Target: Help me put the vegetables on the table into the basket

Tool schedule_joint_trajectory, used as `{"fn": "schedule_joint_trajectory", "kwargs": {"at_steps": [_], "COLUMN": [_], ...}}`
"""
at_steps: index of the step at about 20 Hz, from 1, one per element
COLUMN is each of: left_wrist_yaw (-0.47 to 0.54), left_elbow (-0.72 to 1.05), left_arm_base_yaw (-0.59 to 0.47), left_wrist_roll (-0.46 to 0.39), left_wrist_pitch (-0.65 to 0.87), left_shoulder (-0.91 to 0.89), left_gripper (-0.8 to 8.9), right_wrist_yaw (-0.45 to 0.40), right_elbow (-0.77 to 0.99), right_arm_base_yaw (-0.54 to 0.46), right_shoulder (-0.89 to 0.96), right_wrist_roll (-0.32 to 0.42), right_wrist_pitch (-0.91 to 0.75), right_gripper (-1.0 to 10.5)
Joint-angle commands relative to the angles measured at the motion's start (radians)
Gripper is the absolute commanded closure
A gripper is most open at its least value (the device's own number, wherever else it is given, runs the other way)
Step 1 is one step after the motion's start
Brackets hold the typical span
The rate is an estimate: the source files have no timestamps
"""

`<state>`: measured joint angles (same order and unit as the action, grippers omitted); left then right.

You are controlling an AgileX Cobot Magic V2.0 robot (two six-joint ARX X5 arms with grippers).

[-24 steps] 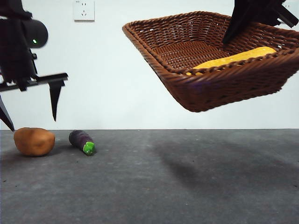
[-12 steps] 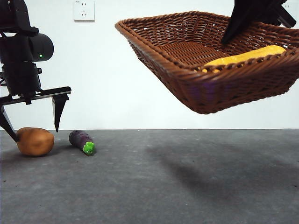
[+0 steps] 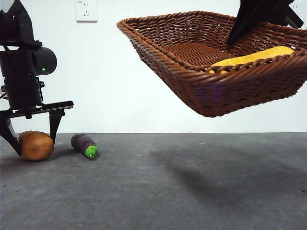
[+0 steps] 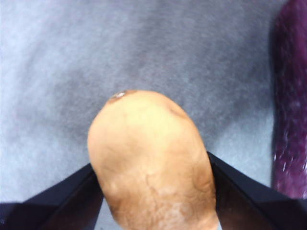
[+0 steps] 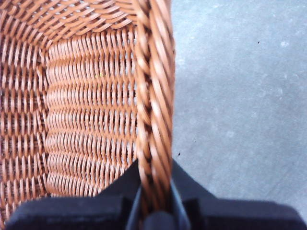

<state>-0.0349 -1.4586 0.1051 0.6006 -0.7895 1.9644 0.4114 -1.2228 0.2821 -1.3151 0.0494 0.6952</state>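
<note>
Over the past second the left gripper (image 3: pixel 32 143) has dropped from above the table to straddle the potato (image 3: pixel 36 145), its two black jaws now standing one on each side of it, and the basket (image 3: pixel 211 67) has shifted slightly leftward in the air.

The table (image 3: pixel 192 191), dark grey and mottled, lies under everything. Above it the wicker basket hangs tilted, well clear of the surface, its braided rim (image 5: pixel 153 105) pinched between the closed jaws of the right gripper (image 5: pixel 156 203). The corn cob (image 3: pixel 252 57) lies inside, against the lower wall.

At the left edge of the front view the potato rests on the table. The left wrist view shows the jaws spread but right against the potato's (image 4: pixel 153 163) flanks, not yet seen to squeeze it. The eggplant (image 3: pixel 84 144) lies just beside, apart from the potato, green cap towards the camera.

The step in hand looks to be the grasp of the potato. Done well, the jaws would close evenly across its widest part, low enough that the smooth oval does not squirt out, and clear of the eggplant; the basket should be held steady so the corn stays put.
</note>
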Motion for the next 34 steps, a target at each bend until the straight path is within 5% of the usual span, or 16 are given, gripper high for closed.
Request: {"fn": "schedule_joint_trajectory", "kwargs": {"at_steps": [1,7,13,19,23,28,32,33,34], "left_wrist_yaw": [0.001,-0.097,-0.360,-0.346,-0.304,-0.304,-0.305,-0.305,-0.305], "left_elbow": [-0.002,-0.002,-0.001,0.024,0.026,0.026,0.026,0.026,0.026], "left_arm_base_yaw": [0.001,-0.015,0.072,0.410,0.540,0.591,0.592,0.592,0.592], "left_wrist_roll": [-0.124,-0.527,-0.748,-0.813,-0.816,-0.822,-0.749,-0.737,-0.734], "left_wrist_pitch": [-0.005,0.063,-0.035,-0.092,-0.098,-0.089,-0.043,-0.043,-0.043], "left_shoulder": [-0.008,-0.309,-0.642,-0.632,-0.491,-0.307,-0.243,-0.240,-0.240], "left_gripper": [8.21,8.21,8.21,8.21,8.21,8.21,8.13,7.99,6.84], "right_wrist_yaw": [0.007,-0.026,-0.026,-0.018,-0.002,0.002,0.002,0.002,0.002], "right_elbow": [-0.005,-0.003,-0.001,-0.001,-0.001,-0.001,-0.001,-0.001,-0.001], "right_arm_base_yaw": [0.004,0.005,0.047,0.170,0.183,0.182,0.182,0.182,0.182], "right_shoulder": [0.004,-0.053,-0.222,-0.290,-0.290,-0.289,-0.289,-0.289,-0.289], "right_wrist_roll": [-0.022,-0.104,-0.222,-0.344,-0.408,-0.413,-0.412,-0.412,-0.410], "right_wrist_pitch": [-0.013,-0.011,-0.064,-0.176,-0.217,-0.220,-0.223,-0.225,-0.227], "right_gripper": [9.6,9.6,9.6,9.6,9.6,9.6,9.6,9.6,9.6]}}
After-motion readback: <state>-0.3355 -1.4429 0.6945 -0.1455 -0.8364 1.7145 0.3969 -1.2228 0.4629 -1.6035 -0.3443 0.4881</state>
